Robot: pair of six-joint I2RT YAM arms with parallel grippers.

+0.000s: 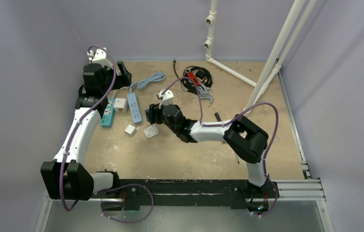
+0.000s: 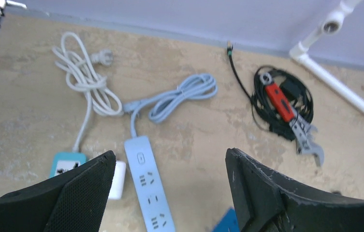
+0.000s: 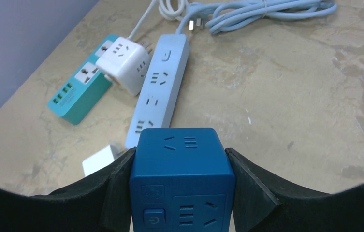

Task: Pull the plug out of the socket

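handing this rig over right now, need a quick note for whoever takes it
Left tool: open, empty, above the light blue strip.
Right tool: shut on the blue cube socket, which appears free of both strips.
White cube adapter sits between the two strips; a small white plug lies loose beside the light blue strip.
Done: blue cube in hand.
Left: probably not the white cube, which is already unplugged.

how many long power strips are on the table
2. The teal power strip lies left of the light blue power strip, side by side. The blue cube socket in the right tool is not counted. None seem hidden.
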